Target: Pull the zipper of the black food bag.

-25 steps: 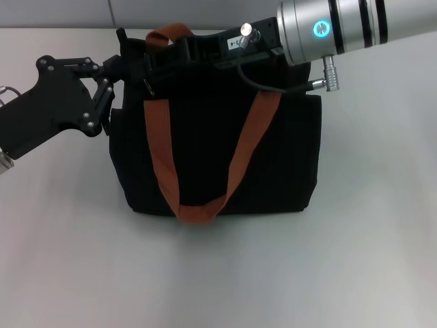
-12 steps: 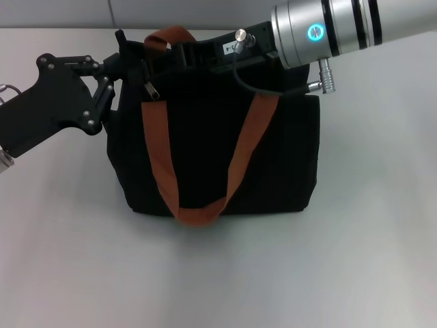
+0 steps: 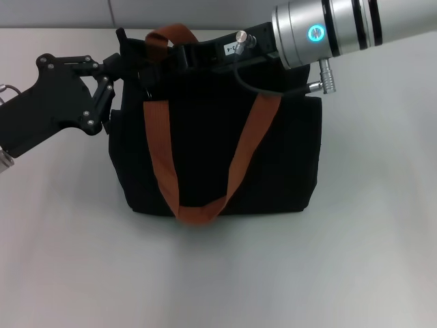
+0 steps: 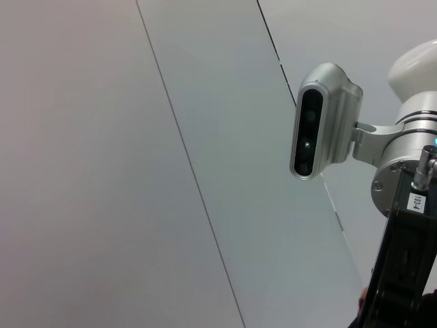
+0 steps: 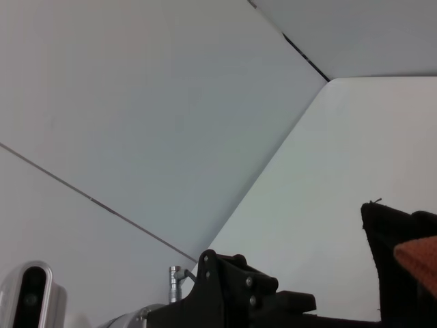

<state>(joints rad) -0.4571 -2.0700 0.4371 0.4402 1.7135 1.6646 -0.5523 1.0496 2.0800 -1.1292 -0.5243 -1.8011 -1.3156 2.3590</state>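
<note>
The black food bag stands on the white table, with an orange-brown strap draped down its front. My left gripper is at the bag's top left corner, its fingers closed on the fabric edge. My right gripper reaches in from the right and lies along the bag's top edge; its tips are lost against the black fabric. The zipper pull is barely visible. The right wrist view shows the left gripper and the bag's corner.
White tabletop lies all around the bag, with a wall seam at the back. The right arm's silver wrist and its cable hang over the bag's top right. The left wrist view shows the right arm's camera housing.
My right gripper has closed further at the bag's top. A small silver piece that hung beside the strap's left leg half a second ago now shows only faintly.
</note>
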